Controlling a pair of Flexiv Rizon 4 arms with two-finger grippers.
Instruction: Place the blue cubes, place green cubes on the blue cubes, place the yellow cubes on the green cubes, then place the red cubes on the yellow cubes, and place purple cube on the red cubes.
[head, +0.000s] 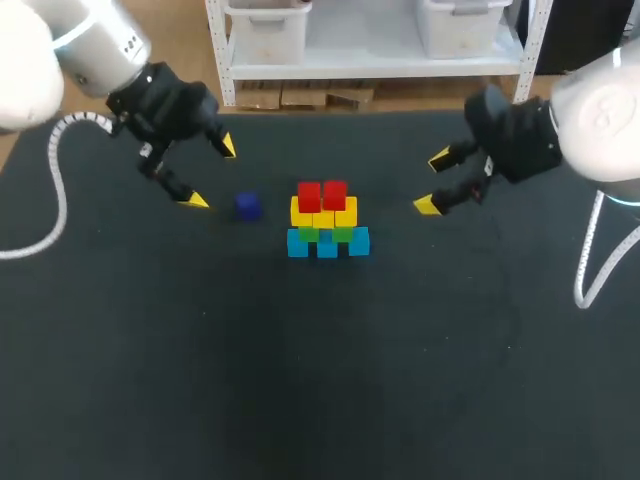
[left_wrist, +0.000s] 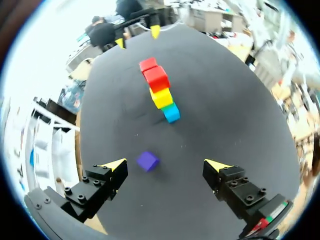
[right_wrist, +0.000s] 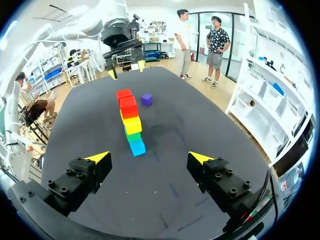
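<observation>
Stack, middle of the table (head: 300, 390): blue cubes (head: 327, 245) are sitting in a bottom row, green cubes (head: 308, 234) are resting on them, and yellow cubes (head: 323, 213) are lying above those. Two red cubes (head: 322, 194) are standing side by side on top.

Purple cube (head: 247, 206): it is lying alone on the table, left of the stack and apart from it.

We are holding our left gripper (head: 212, 174) spread wide, with the purple cube just ahead between its fingers and touching neither.

We are holding our right gripper (head: 433, 182) right of the stack, equally wide and gripping nothing.

Surface: a plain black, matte cover is lying over the table.
</observation>
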